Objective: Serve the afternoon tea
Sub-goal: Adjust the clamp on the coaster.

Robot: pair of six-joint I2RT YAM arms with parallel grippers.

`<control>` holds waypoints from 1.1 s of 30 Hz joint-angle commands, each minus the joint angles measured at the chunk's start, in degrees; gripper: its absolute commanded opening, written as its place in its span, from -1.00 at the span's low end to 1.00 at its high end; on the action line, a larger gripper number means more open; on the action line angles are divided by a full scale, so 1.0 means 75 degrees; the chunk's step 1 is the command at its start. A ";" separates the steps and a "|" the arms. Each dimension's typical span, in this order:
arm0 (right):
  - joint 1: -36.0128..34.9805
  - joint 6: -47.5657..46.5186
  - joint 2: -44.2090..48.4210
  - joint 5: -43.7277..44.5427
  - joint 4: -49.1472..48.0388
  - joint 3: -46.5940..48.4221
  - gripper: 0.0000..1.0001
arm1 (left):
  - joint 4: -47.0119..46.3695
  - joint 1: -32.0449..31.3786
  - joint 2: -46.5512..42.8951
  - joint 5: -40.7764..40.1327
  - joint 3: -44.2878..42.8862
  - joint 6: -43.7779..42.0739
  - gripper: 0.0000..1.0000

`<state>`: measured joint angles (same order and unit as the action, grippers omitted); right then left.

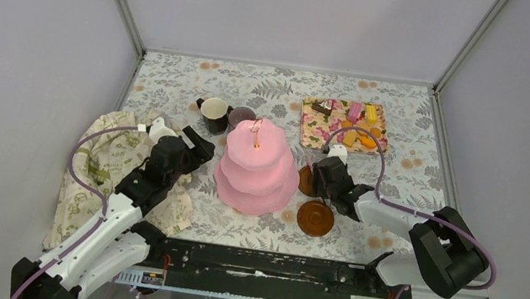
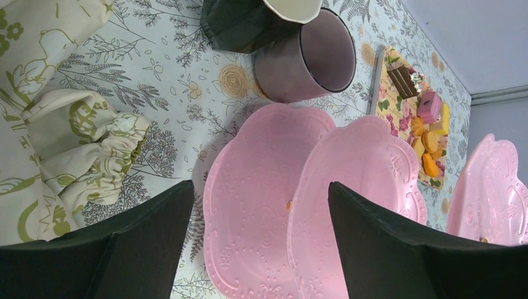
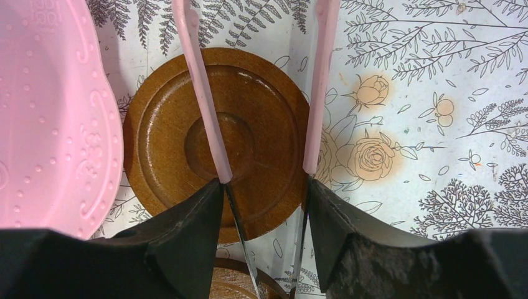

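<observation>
Two brown saucers (image 1: 315, 218) lie on the bench (image 1: 396, 190), right of the pink cake stand (image 1: 255, 168). The right claw (image 3: 264, 187) clasps pink tongs (image 3: 199, 93) straddling one saucer's rim; the left claw (image 2: 259, 187) gapes empty. Risk: the tongs may slip free, or may knock the stand.

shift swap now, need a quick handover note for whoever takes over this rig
Left gripper: open, empty, beside the bare pink three-tier cake stand.
Right gripper: holds pink-armed metal tongs over one round brown saucer; second saucer nearer the arms.
Two dark mugs behind the stand; small sweets all on the floral rectangular tray.
Done: nothing served. Left: probably sweets onto tiers, mugs onto saucers.
</observation>
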<state>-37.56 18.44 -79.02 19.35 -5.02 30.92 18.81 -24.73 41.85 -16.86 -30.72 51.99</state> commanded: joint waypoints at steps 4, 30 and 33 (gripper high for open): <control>-0.0054 0.0046 0.0283 0.0020 0.0278 0.0237 0.10 | -0.0469 -0.0042 -0.0125 -0.0013 0.0065 0.0076 0.73; -0.0054 0.0189 0.1147 0.0128 0.1442 0.0899 0.06 | -0.0516 -0.0042 -0.0543 -0.0095 0.0164 0.0047 0.75; -0.0054 0.0202 0.1346 0.0240 0.1776 0.1172 0.06 | -0.0516 -0.0041 -0.0608 -0.0107 0.0153 0.0081 0.75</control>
<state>-37.56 19.20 -72.23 19.40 5.91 35.09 18.61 -24.73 38.52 -16.93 -29.95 52.03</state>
